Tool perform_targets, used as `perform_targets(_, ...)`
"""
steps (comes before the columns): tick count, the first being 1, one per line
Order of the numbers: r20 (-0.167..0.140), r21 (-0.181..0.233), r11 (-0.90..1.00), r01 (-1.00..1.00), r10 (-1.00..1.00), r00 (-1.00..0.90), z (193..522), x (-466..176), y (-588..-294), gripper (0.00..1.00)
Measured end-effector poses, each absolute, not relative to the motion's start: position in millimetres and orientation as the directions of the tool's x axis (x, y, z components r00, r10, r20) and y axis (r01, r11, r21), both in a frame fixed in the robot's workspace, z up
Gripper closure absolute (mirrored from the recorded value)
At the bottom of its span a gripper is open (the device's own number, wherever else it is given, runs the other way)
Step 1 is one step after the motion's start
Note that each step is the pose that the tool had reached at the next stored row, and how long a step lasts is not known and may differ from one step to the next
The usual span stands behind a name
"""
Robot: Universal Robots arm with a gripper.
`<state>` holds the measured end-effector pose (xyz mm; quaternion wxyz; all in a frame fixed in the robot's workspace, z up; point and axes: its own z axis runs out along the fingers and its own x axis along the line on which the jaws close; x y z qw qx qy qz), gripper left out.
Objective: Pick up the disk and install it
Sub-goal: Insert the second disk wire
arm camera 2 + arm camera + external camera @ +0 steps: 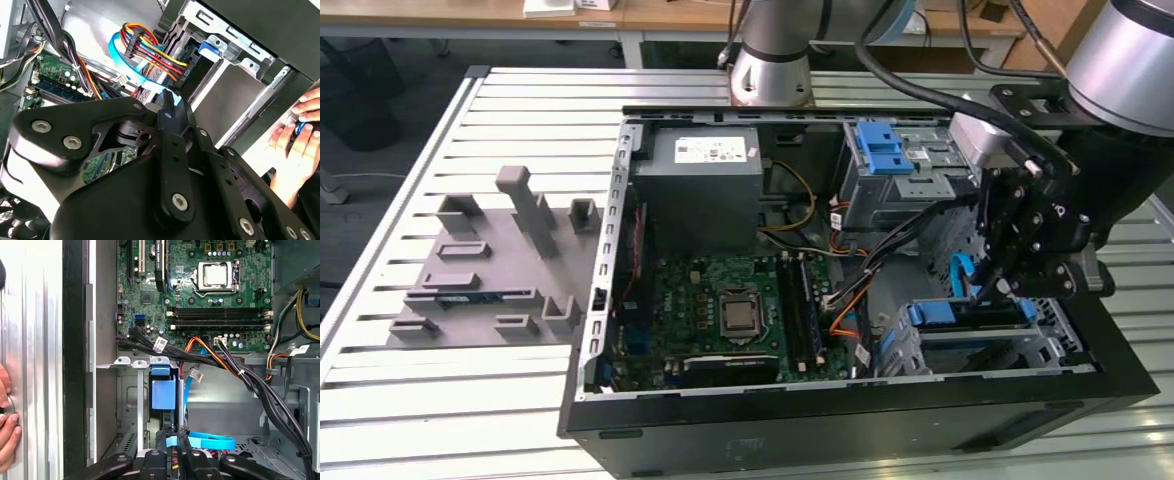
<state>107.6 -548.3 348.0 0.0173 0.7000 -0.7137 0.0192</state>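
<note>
The disk (970, 314) sits in the drive cage (1051, 346) at the case corner on the exterior view's right, its blue carrier frame facing up. In the first wrist view the disk (163, 390) is seen end-on as a blue block in the cage slot (132, 361). My gripper (991, 290) hangs straight over it. Its black fingers (162, 440) stand close together just behind the blue end, and the gripper (172, 437) is slightly open. Whether the tips touch the carrier I cannot tell. In the second wrist view the gripper (170, 114) body covers the disk.
The open computer case (607, 300) lies on a slatted table. Black and orange cables (240, 375) and a light-blue flat cable (210, 441) run beside the cage. A person's hand (300, 131) rests at the case's outer wall. A grey fixture (494, 270) lies on the exterior view's left.
</note>
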Motion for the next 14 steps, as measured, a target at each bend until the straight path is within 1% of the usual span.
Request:
perform_targets(2,0.052,-0.003,0.019,-1.000,-0.998,-0.019,348.1,107.6,-548.3,0.78)
perform_targets(3,0.052,-0.003,0.019,-1.000,-0.998,-0.019,348.1,107.6,-548.3,0.85)
perform_targets(4,0.052,-0.003,0.019,-1.000,-0.998,-0.019,348.3,107.6,-548.3,0.85)
perform_targets(5,0.052,-0.003,0.019,-1.000,-0.998,-0.019,348.3,107.6,-548.3,0.89)
perform_targets(14,0.052,-0.003,0.019,-1.000,-0.998,-0.019,348.6,107.6,-548.3,0.89)
